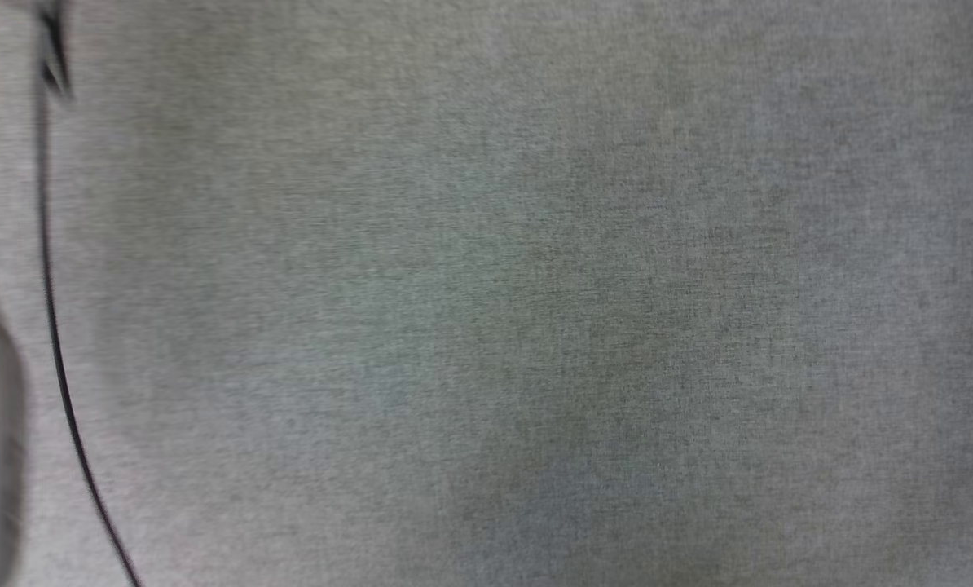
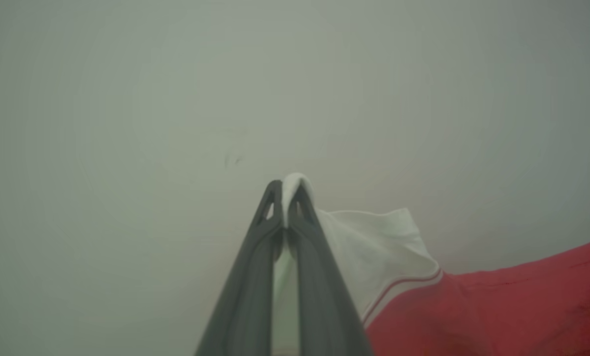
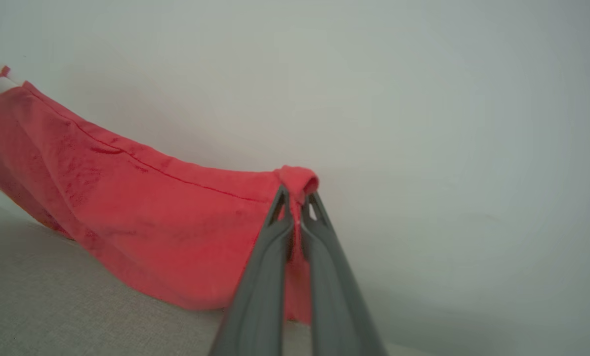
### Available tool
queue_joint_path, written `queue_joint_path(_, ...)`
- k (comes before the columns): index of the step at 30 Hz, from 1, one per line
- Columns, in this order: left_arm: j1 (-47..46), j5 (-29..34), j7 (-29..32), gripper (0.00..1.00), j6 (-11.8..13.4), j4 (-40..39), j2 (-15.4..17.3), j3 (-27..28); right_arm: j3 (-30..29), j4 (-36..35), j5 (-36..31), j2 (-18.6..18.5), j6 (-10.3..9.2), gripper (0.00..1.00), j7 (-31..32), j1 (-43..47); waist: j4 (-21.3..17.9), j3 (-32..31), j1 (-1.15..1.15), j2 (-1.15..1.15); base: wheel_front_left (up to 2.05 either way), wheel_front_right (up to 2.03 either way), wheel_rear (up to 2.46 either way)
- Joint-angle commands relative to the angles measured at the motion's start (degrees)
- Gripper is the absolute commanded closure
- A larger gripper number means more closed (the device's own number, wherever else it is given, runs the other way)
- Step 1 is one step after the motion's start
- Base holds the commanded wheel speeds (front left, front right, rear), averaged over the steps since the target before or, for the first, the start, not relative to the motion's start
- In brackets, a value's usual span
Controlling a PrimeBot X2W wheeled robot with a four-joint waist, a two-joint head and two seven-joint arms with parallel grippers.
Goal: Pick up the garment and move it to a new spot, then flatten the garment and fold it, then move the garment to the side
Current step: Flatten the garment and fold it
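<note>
Garment in left hand (and right hand)

Left gripper and right gripper: we hold both pinched tight on the garment.

A grey woven cloth surface spanned the head view from edge to edge, its weave slightly blurred. A thin black cable ran across it near the left edge, from top to bottom in a slight curve. In the left wrist view, a plain pale wall formed the background and bore a small dark mark near the middle. In the right wrist view, grey cloth occupied the lower left corner.
</note>
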Motion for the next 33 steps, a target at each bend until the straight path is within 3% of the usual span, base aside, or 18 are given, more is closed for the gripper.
queue_joint_path(1,3.4,0.6,-0.4,1.00,-0.2,-1.7,-0.6,0.7,0.7,0.4,1.0,-0.5,-0.04,1.00,-0.8,2.2,0.8,-1.2,-0.01,0.00,0.00,0.00,0.00)
queue_joint_path(11,36.3,5.6,-0.3,1.00,-0.3,-15.0,-5.1,2.6,8.8,0.6,8.7,-4.2,-0.05,1.00,-4.2,21.1,3.7,-11.6,-0.01,0.00,0.00,0.00,0.00)
queue_joint_path(17,52.2,6.4,-0.3,1.00,-1.3,-16.1,-5.6,2.1,14.3,-2.2,15.7,-8.5,-0.05,1.00,-1.6,33.7,5.5,-19.4,-0.01,0.00,0.00,0.00,0.00)
queue_joint_path(24,68.3,7.8,-0.3,1.00,-2.1,-18.2,-1.0,0.2,17.9,-7.2,22.7,-12.1,-0.05,1.00,0.7,45.7,5.3,-26.7,-0.01,0.00,0.00,0.00,0.00)
queue_joint_path(33,84.9,3.7,1.0,1.00,-2.4,-23.8,4.7,0.3,16.8,-11.0,28.7,-15.0,-0.05,1.00,1.7,57.4,4.1,-33.4,-0.01,0.00,0.00,0.00,0.00)
